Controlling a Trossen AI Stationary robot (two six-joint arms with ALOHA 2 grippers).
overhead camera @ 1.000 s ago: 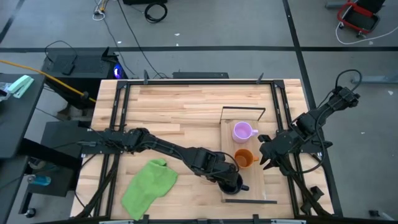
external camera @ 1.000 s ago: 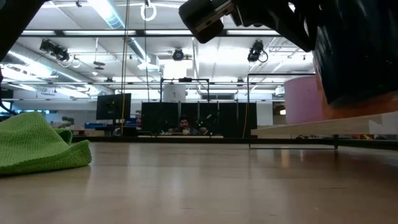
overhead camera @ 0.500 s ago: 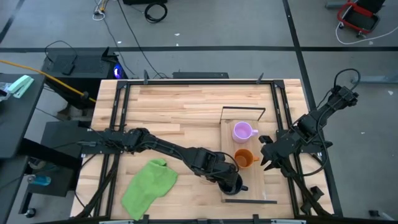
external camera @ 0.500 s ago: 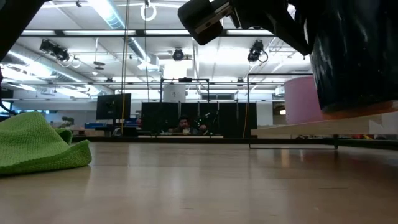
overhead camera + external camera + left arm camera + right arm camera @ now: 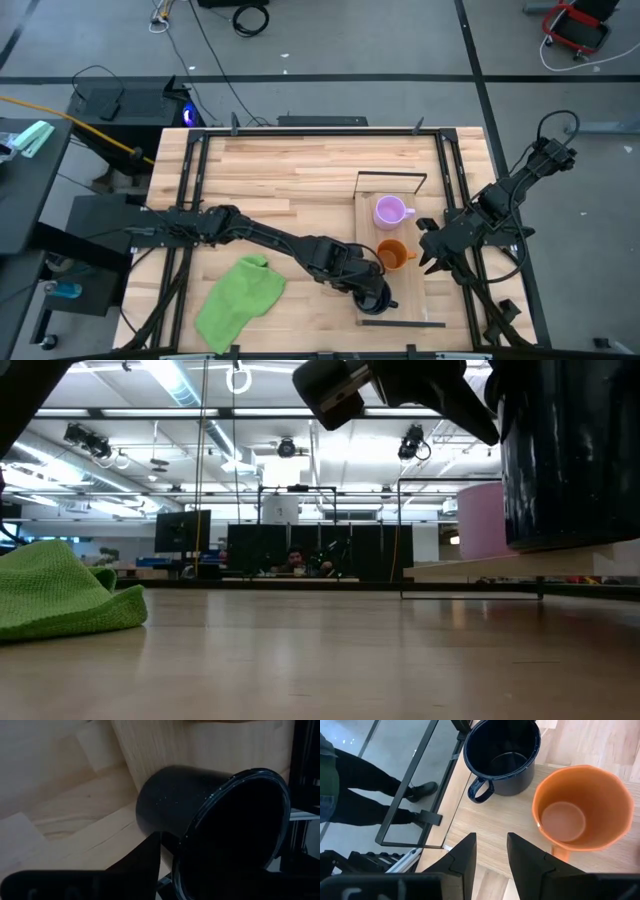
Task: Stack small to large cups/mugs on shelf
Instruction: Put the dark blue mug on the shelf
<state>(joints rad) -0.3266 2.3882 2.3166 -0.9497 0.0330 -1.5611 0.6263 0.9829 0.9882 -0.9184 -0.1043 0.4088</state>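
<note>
Where overhead hides it, mug handle [image 5: 479, 790].

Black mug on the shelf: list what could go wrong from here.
1. The left end effector sits right at the black mug, with one finger against its wall; pulling away carelessly could drag or tip it.
2. The mug stands near the shelf's end by the wire frame, so a nudge might push it off.
3. The orange mug stands close beside it and could get bumped.
</note>
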